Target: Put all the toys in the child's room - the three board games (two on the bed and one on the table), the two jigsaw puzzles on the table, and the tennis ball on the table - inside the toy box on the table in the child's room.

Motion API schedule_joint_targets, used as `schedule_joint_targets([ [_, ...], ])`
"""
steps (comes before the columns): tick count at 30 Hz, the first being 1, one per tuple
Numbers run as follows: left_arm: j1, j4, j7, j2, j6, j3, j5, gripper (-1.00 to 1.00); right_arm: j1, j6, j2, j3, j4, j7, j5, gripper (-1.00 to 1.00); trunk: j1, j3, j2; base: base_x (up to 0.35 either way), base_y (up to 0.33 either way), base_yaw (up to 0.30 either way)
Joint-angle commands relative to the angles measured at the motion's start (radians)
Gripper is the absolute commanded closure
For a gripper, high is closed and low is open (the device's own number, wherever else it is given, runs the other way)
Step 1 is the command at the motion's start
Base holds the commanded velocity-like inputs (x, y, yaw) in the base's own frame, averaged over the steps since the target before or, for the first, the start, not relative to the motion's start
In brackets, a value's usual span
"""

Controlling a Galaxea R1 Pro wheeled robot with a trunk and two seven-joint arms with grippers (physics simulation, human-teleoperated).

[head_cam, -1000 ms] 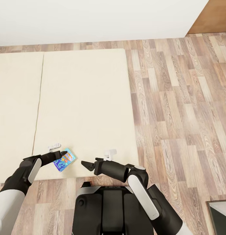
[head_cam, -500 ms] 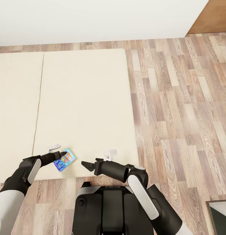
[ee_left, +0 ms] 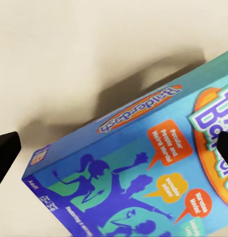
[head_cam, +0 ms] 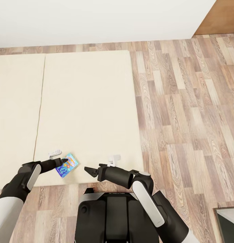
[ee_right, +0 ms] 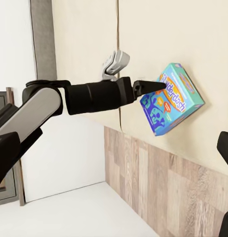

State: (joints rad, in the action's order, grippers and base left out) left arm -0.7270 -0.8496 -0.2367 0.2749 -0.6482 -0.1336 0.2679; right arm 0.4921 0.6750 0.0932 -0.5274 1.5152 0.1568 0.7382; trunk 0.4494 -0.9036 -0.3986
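Note:
A blue and teal board game box (head_cam: 67, 165) lies flat on the cream mattress of the bed (head_cam: 86, 108), near its front edge. My left gripper (head_cam: 62, 161) is open right at the box's far-left side. Up close, the printed lid (ee_left: 143, 177) sits just beyond the two spread fingertips (ee_left: 5, 153). From the side, the left gripper's (ee_right: 154, 87) tip reaches the box (ee_right: 173, 98) at its upper corner. My right gripper (head_cam: 89, 171) hovers open over the mattress edge, a little right of the box, holding nothing.
Wood-plank floor (head_cam: 187, 128) runs along the bed's right side and in front of it. A white wall (head_cam: 96, 20) stands behind the bed. A dark framed panel (head_cam: 227, 222) shows at the lower right corner. My own base (head_cam: 113, 216) is against the bed's front edge.
My left forearm has sunk slightly and drawn back a little toward me. The box, the right arm and the camera have stayed put.

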Motion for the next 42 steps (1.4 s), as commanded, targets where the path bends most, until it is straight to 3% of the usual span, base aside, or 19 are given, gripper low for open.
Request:
schedule_joint_targets([
  [1, 0.0, -0.001, 0.0, 0.0, -0.009, -0.002, -0.003, -1.0, 0.0, 0.005, 0.0, 0.0, 0.0, 0.003, -0.001, -1.0, 0.001, -0.001, -0.001, 0.0, 0.0, 0.0],
  [13, 0.0, 0.0, 0.042, -0.003, -0.014, 0.002, -0.005, -1.0, 0.0, 0.005, 0.0, 0.001, -0.001, 0.003, -0.001, -1.0, 0.001, -0.001, -0.001, 0.0, 0.0, 0.0],
  [42, 0.0, 0.0, 0.045, -0.008, -0.014, 0.006, -0.006, -1.0, 0.0, 0.005, 0.0, 0.001, -0.007, 0.003, -0.002, -1.0, 0.001, -0.001, -0.001, 0.0, -0.053, 0.0],
])
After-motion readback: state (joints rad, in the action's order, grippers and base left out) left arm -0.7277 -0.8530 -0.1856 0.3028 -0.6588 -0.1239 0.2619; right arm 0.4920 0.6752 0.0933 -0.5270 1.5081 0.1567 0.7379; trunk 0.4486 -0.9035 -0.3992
